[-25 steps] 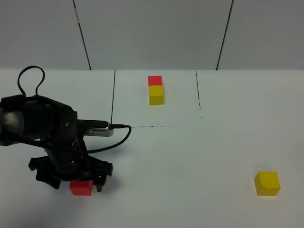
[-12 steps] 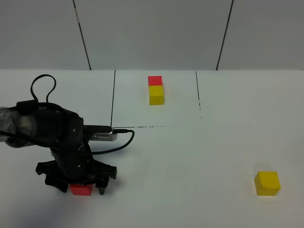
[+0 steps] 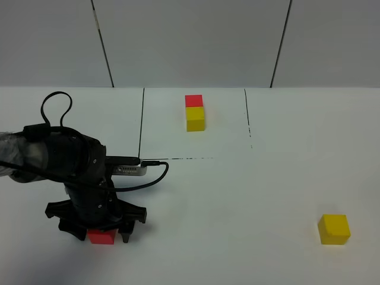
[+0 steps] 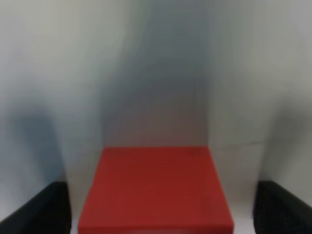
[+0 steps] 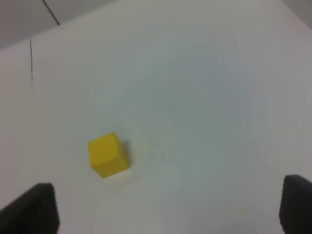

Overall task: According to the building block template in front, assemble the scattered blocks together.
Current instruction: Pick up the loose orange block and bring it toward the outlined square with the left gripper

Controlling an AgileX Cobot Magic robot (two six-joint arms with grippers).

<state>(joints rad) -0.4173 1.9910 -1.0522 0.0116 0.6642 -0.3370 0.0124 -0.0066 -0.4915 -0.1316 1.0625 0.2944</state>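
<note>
Far left, near front of the white desk [image 3: 249, 196]: the black left arm [image 3: 65, 166] is bent down over the loose red cube [image 3: 101, 238], w/ a black cable [image 3: 155, 171] looping off its side. The left end effector [image 3: 103, 235] points straight down and straddles that cube, one finger each side. On the wrist cam the fingers [image 4: 36, 210] sit left & right of the cube w/ a strip of bare desk showing btwn each finger and the cube, so the jaws are apart and not clamped on it. Cube lies flat on the desk, square to the fingers.

Middle, toward the back: the template [image 3: 195, 111], a red block w/ a yellow one touching it on the near side. Thin black lines on the desk run to its left, right and near side; the near line is broken in places.

Right, near front: the yellow cube [image 3: 333, 229], flat on the desk, well apart from the red cube and the template. The right end effector [image 5: 165, 207] shows only on its own wrist cam: fingertips spread wide, holding nothing, above bare desk and clear of the yellow cube.
</note>
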